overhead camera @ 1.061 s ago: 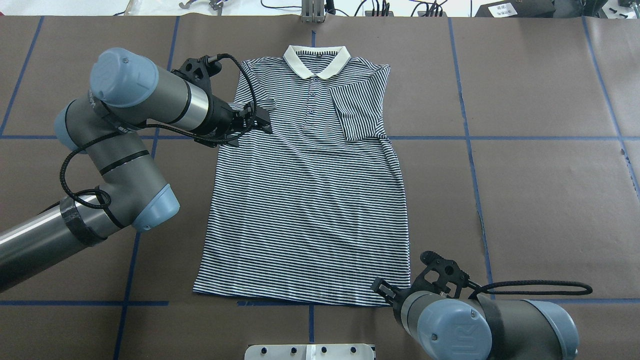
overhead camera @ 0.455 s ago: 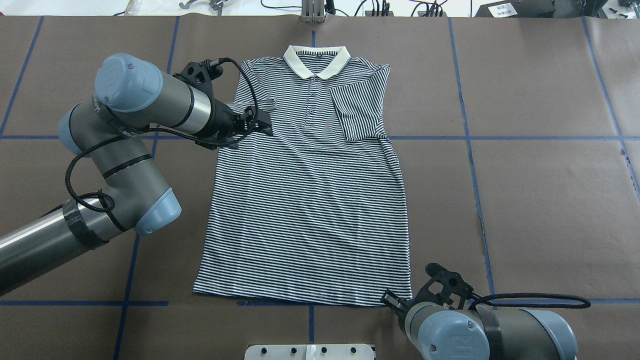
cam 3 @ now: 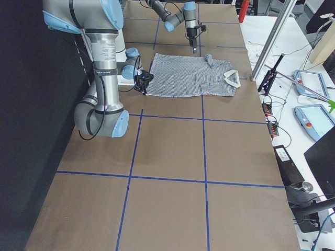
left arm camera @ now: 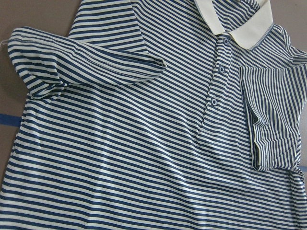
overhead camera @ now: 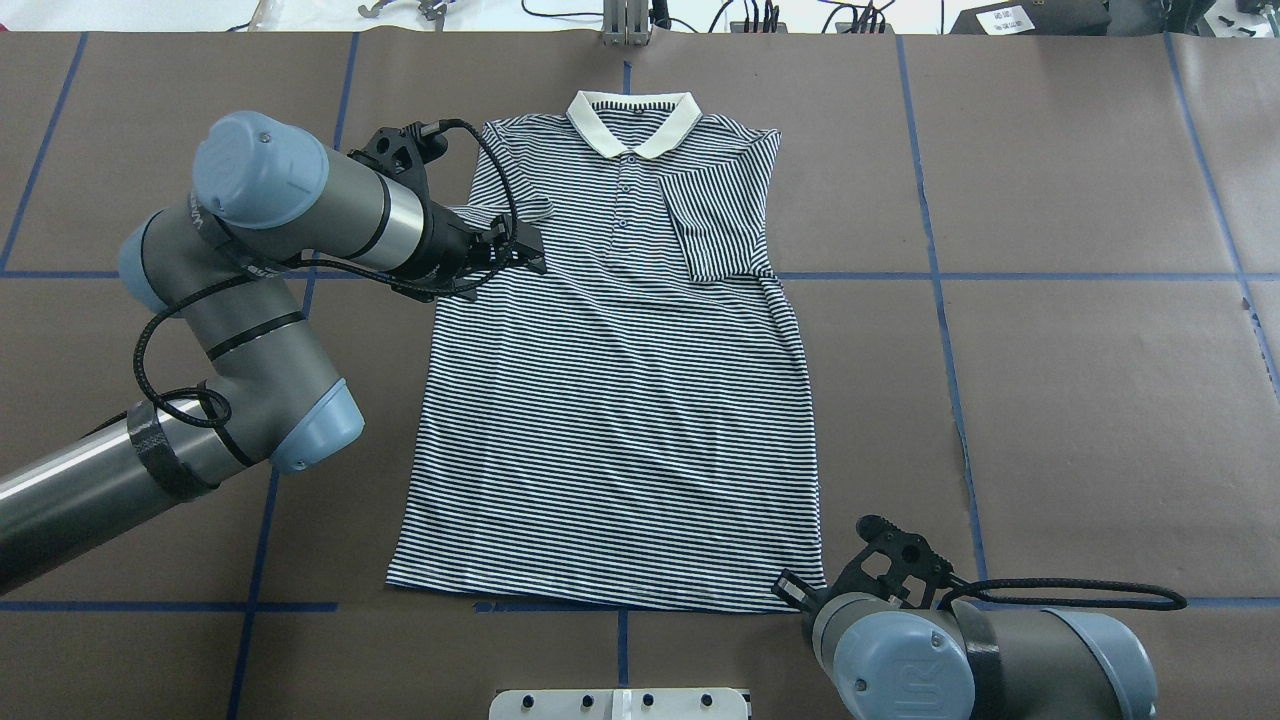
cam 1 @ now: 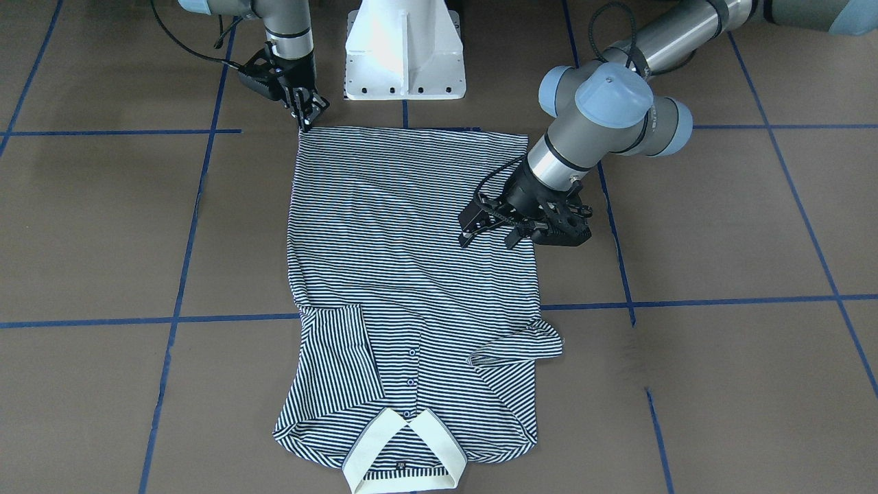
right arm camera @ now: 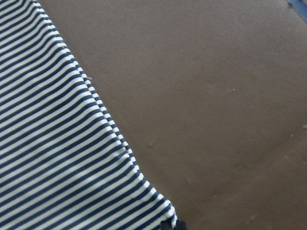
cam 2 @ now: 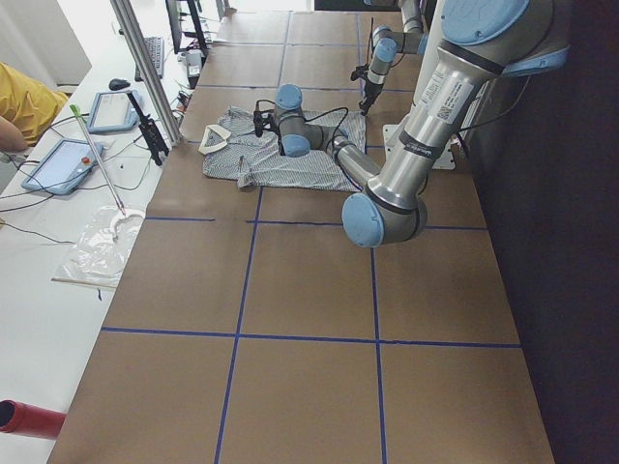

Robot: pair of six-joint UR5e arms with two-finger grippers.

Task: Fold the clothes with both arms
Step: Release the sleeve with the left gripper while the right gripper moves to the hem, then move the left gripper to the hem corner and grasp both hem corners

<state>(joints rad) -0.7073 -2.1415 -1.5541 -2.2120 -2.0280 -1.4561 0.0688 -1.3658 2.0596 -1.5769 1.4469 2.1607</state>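
Shirt (overhead camera: 620, 400) lies flat, front up, mid table (overhead camera: 1050, 400). Collar (overhead camera: 632, 125) is twd the far edge from the robot, hem twd the robot-side edge. R sleeve (overhead camera: 715, 215) is folded in over the chest. L sleeve (overhead camera: 500, 208) is only partly turned in, bunched, w/ its cuff lying on the body near the armpit. Buttons (left arm camera: 221, 69) run down from the collar.

L gripper (cam 1: 488, 239): over the shirt's L side edge, just hem-ward of the L sleeve, pointing in across the fabric. Fingers spread wide, nothing btwn them. Can't tell if the tips touch the cloth. L arm (overhead camera: 260, 300) reaches in from the robot-side L corner.

R gripper (cam 1: 305, 118): down at the hem corner on the robot's R, tips right at the fabric's corner. Its fingers are only a little apart, closing on the cloth. R wrist view gives only the striped hem corner, bare table beside it and a dark bit at the bottom edge. R arm (overhead camera: 1000, 650) sits low by the robot-side edge.

Blue tape lines (overhead camera: 1000, 275) grid the brown table. White base (cam 1: 405, 55) stands at the robot-side edge, just behind the hem.
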